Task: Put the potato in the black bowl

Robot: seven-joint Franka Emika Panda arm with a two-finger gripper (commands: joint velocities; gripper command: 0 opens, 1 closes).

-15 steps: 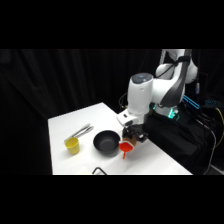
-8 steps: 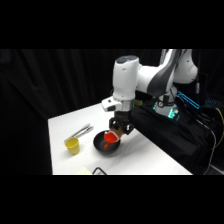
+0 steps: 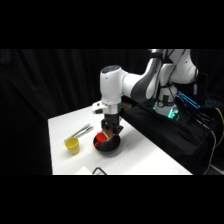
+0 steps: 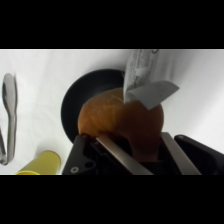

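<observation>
- Orange-red shows at the gripper (image 3: 110, 131) in the side view: the potato (image 3: 103, 137) hangs there, low in the middle of the frame, right over the black bowl (image 3: 108, 146), so close that I cannot tell whether it touches the rim.
- Left of the bowl stand a yellow cup (image 3: 72, 145) and, above it, metal tongs (image 3: 81, 131) on the white worktop (image 3: 140, 155); from here the fingers are hard to make out.
- Wrist view: the brown-tan potato (image 4: 120, 122) fills the centre, the fingers (image 4: 172, 152) clamped on a thin fold of it, the bowl (image 4: 82, 92) partly hidden behind it.
- It looks soft, light and rounded, so likely to roll; gripping across its widest middle seems soundest.
- A grey-white flap at upper right I cannot identify; the cup (image 4: 42, 164) is cut off at the frame's bottom and the tongs (image 4: 8, 115) at its left edge.
</observation>
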